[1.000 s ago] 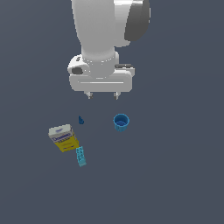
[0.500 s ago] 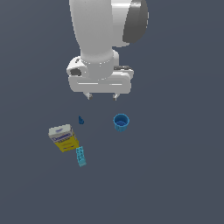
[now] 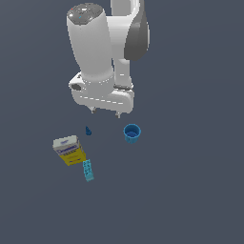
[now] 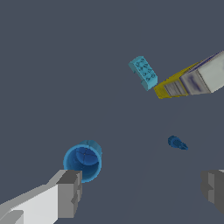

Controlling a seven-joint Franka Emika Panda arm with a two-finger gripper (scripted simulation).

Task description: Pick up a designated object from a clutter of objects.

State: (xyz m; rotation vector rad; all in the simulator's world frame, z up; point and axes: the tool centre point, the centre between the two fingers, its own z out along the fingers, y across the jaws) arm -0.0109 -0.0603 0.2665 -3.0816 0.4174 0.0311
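The designated object, a tiny dark blue drop-shaped piece, lies on the grey floor between the labelled box and the round cup. In the wrist view it rests on its side, nearer one grey finger than the other. My gripper hovers open above the clutter of objects, a little to the exterior view's right of the piece and clear of it. Nothing is between the fingertips, and the gripper stands wide.
A round blue cup stands upright at the exterior view's right of the piece, close under one finger. A yellow-and-white labelled box and a cyan studded block lie toward the exterior view's lower left.
The arm has dropped lower and shifted slightly to the exterior view's left, bringing the open fingers closer to the objects. None of the objects has moved.
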